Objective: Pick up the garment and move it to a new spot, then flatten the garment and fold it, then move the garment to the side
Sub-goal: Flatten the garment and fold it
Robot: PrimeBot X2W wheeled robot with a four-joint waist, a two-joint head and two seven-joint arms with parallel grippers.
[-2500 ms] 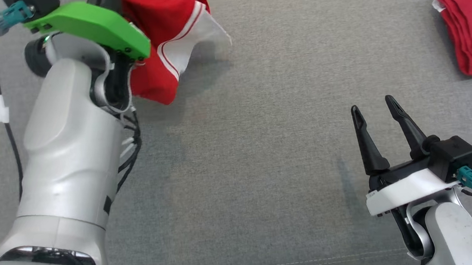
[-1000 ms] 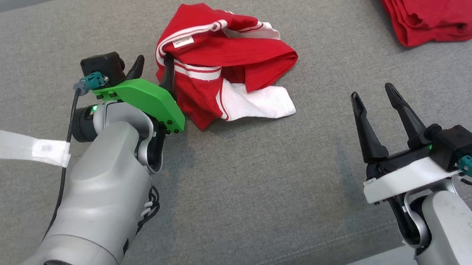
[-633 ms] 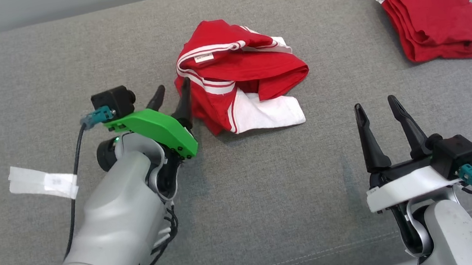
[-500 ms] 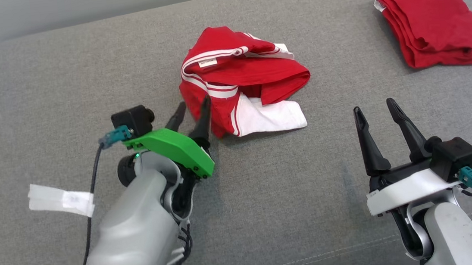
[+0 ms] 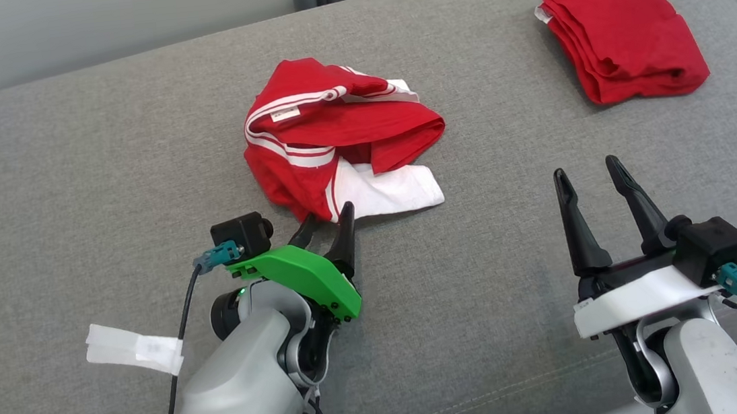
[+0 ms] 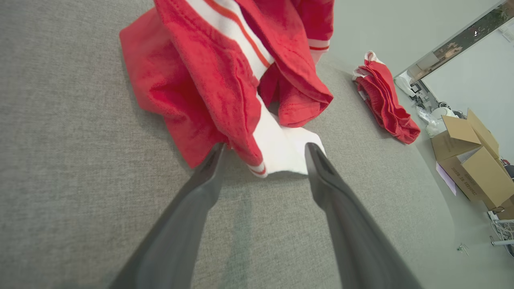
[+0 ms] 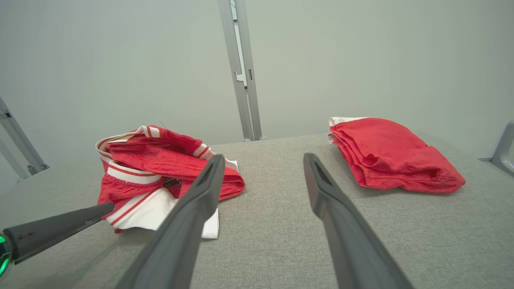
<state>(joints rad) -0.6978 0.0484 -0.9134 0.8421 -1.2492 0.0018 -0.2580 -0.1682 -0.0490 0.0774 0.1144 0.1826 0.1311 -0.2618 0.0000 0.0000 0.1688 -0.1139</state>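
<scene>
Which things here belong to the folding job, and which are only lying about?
Belonging to the job:
- crumpled red and white garment
- left gripper, open
- right gripper, open
- grey surface

Only lying about:
- folded red garment
- cardboard boxes

Even diffuse light, bright, no glare. Soft shadows under the garment [image 5: 340, 122] and left fingers [image 6: 188, 216]. Wrist views stretch at the edges, with near fingers slightly soft. Head view sharp.

Garment [image 5: 341, 132]: soft matt cloth. Surface [image 5: 70, 195]: rough grey woven fabric. Green bracket [image 5: 304, 281]: smooth plastic.
</scene>
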